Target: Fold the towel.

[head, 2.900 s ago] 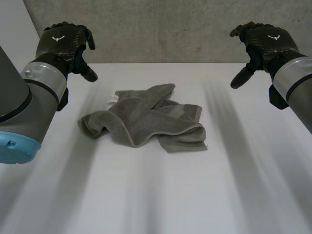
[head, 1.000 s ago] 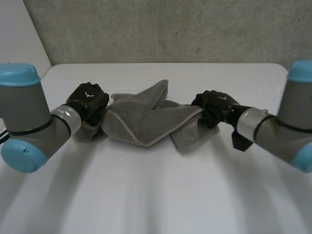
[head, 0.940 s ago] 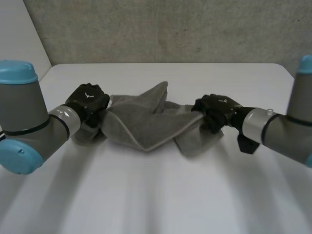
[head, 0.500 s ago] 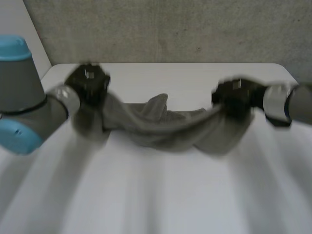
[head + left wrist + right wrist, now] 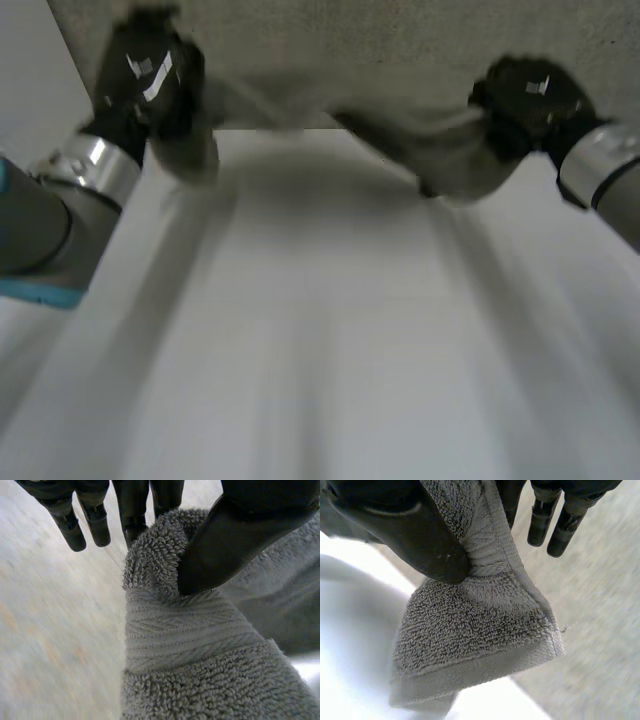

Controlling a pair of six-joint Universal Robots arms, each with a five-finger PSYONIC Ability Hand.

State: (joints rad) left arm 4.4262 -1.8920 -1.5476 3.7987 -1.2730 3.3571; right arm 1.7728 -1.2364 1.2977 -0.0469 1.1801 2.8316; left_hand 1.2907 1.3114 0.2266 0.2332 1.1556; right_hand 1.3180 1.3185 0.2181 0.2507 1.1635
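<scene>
The grey towel hangs stretched in the air between both hands, above the far part of the white table. My left hand is raised at the far left, its thumb pinching a bunched end of the towel against the fingers. At the far right my right hand is also lifted. Its thumb clamps the towel's hemmed corner, which droops below the grip.
A grey concrete wall rises behind the table's far edge. The table's left edge runs beside my left arm.
Both hands came down onto the crumpled towel, closed on its two ends, and have swept it up off the table, spreading apart and away from me.
</scene>
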